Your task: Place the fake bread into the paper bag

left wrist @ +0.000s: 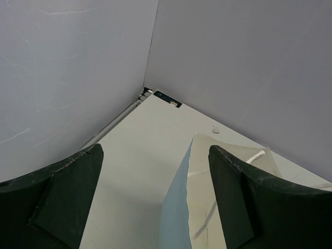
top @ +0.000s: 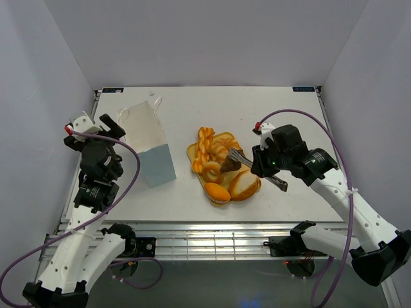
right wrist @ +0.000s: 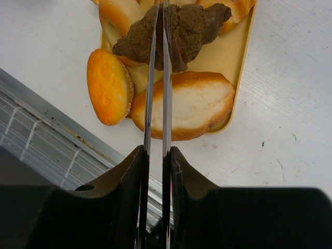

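Note:
The fake bread lies heaped on a flat yellow tray [top: 192, 153]: a braided twist [top: 205, 142], an orange oval roll [top: 217, 191] and a pale split roll [top: 244, 183]. My right gripper [top: 262, 168] is shut on metal tongs [top: 243, 157]. The tong tips pinch the dark brown piece [top: 230, 164], which the right wrist view [right wrist: 194, 28] shows above the tray. The paper bag [top: 151, 144] stands open at the left. My left gripper [top: 114, 125] is open at the bag's left rim. In the left wrist view the bag's edge [left wrist: 179, 207] stands between its fingers [left wrist: 249, 197].
White walls close in the table on three sides. The table's front edge and metal rail [top: 205, 234] run just below the tray. In the right wrist view the oval roll [right wrist: 108, 85] lies off the tray's edge, near the rail.

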Robot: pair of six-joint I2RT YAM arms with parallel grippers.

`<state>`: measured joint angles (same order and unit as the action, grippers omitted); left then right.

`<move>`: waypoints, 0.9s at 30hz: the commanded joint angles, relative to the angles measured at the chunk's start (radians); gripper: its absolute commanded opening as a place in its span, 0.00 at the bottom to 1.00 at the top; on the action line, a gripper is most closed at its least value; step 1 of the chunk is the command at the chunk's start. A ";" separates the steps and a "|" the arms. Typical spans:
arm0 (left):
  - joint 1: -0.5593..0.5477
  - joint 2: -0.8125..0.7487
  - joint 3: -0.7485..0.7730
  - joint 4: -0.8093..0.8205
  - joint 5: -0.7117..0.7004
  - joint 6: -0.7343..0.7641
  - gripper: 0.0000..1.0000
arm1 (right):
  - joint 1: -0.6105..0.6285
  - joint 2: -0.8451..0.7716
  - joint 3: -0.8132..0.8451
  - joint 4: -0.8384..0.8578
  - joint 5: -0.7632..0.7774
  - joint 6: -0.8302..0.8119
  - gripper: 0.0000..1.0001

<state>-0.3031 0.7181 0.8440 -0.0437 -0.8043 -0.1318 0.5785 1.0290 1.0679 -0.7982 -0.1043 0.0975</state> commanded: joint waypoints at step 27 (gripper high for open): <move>-0.004 -0.132 -0.066 0.123 -0.133 0.032 0.93 | 0.280 0.212 0.636 0.060 -0.120 0.045 0.08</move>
<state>-0.3031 0.5854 0.7784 0.0616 -0.9199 -0.1131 0.8032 1.2308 1.6176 -0.8131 -0.2115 0.1249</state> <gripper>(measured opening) 0.928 0.281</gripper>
